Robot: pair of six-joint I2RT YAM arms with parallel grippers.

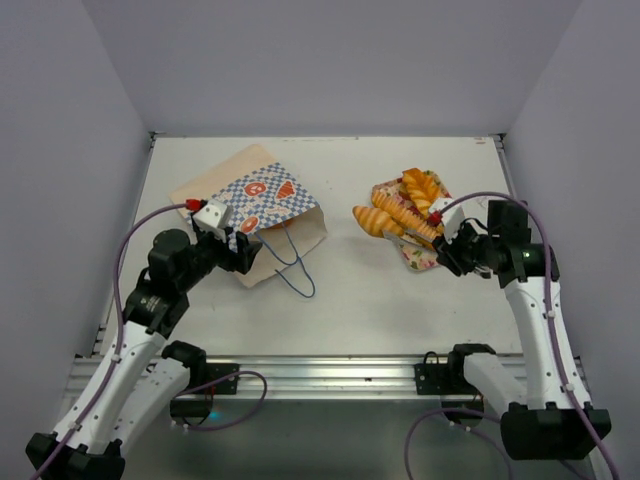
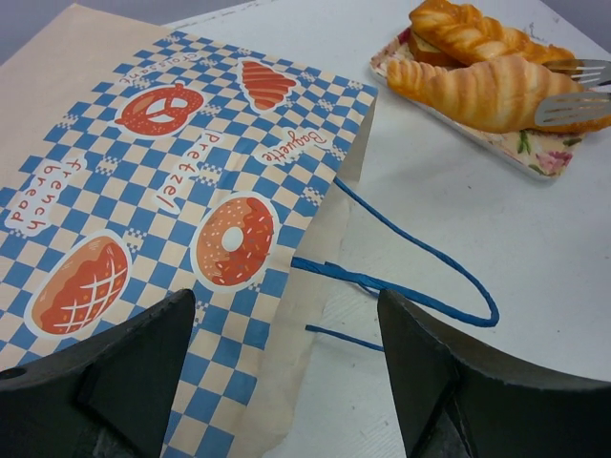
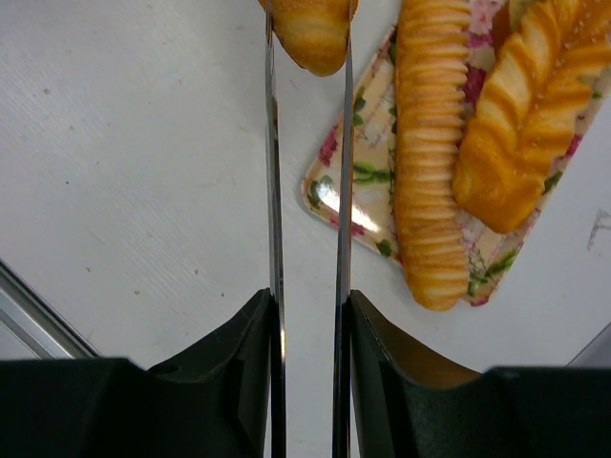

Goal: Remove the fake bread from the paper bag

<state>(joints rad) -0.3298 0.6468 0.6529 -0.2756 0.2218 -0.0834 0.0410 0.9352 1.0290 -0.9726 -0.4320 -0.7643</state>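
Note:
The paper bag (image 1: pixel 255 205) lies flat at the left of the table, its mouth and blue cord handles (image 1: pixel 290 265) toward the middle. In the left wrist view its checkered side (image 2: pixel 172 191) looks flat, and no bread shows inside. My left gripper (image 1: pixel 242 254) is open and empty, just above the bag's mouth edge (image 2: pixel 286 315). Several fake breads lie on the pink floral tray (image 1: pixel 418 258). My right gripper (image 1: pixel 405 228) is closed on a pair of thin metal tongs, their tips at a croissant (image 3: pixel 310 29) at the tray's left edge (image 1: pixel 372 218).
A long ridged loaf (image 3: pixel 430 153) and a braided loaf (image 3: pixel 520 124) lie on the tray (image 3: pixel 334 181) beside the tongs. Grey walls enclose the table on three sides. A metal rail (image 1: pixel 330 375) runs along the near edge.

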